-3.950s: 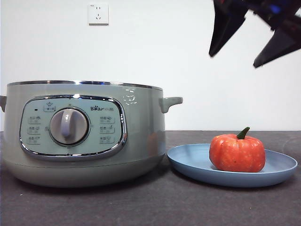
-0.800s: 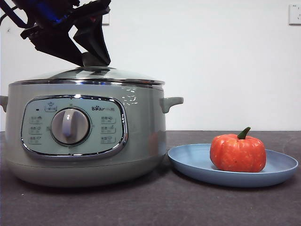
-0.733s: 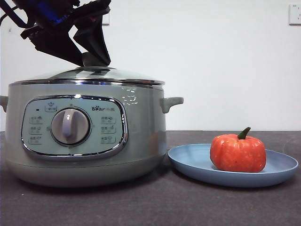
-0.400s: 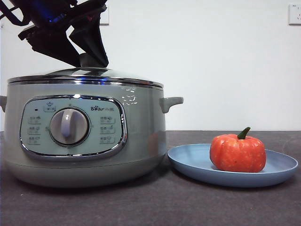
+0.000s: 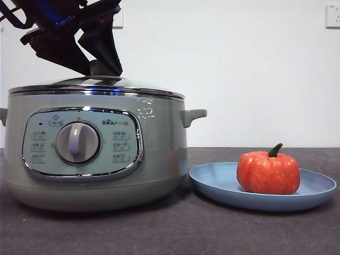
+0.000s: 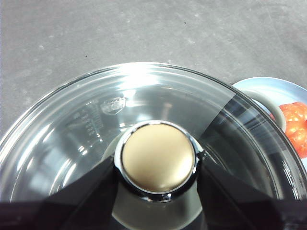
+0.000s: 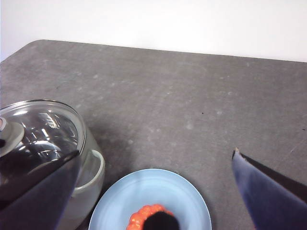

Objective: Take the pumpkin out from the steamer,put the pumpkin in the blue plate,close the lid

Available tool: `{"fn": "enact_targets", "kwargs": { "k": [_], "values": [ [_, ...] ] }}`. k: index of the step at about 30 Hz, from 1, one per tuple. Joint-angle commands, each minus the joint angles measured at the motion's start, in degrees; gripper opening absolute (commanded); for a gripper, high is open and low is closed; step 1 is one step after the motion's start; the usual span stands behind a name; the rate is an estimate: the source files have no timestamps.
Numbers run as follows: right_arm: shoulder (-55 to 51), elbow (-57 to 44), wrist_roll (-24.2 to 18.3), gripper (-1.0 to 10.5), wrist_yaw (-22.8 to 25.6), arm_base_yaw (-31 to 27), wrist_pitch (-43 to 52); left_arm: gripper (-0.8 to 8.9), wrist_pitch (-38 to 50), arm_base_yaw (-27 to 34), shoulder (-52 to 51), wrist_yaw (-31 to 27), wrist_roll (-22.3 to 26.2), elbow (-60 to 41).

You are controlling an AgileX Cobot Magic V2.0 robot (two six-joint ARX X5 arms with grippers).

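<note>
Low level front view, two overhead wrist views — steamer [image 5: 95,154] shared.

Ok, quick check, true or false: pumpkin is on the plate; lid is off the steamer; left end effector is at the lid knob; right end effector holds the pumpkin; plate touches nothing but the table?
1. The pumpkin sits on the plate. True.
2. The lid is off the steamer. False: it rests on the rim.
3. The left end effector is at the lid's knob. True.
4. The right end effector holds the pumpkin. False: it is open, above it.
5. The plate touches only the table. Cannot tell: it sits close against the steamer.
</note>
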Motion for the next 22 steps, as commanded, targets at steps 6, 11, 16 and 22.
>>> {"fn": "enact_targets", "kwargs": {
  "k": [6,11,16,22],
  "values": [
    [-0.1,-0.3,0.4,5.6,-0.1,0.0,0.3,4.71,-0.1,0.1,-1.9,0.2,-0.7,-1.2],
    [-0.1,-0.3,0.4,5.6,-0.1,0.0,0.3,4.67,-0.5,0.1,-8.0,0.2,-0.7,-1.2],
    [-0.1,-0.3,0.2,3.7,-0.1,0.0,0.3,2.59,-2.7,0.1,-15.9,-0.9,-0.6,-1.2],
    [-0.2,-0.4,-1.4,-0.1,-0.1,0.0,0.0,-0.08,-7.7,0.1,-23.4,-7.2,2.1,-1.2]
  ]
}}
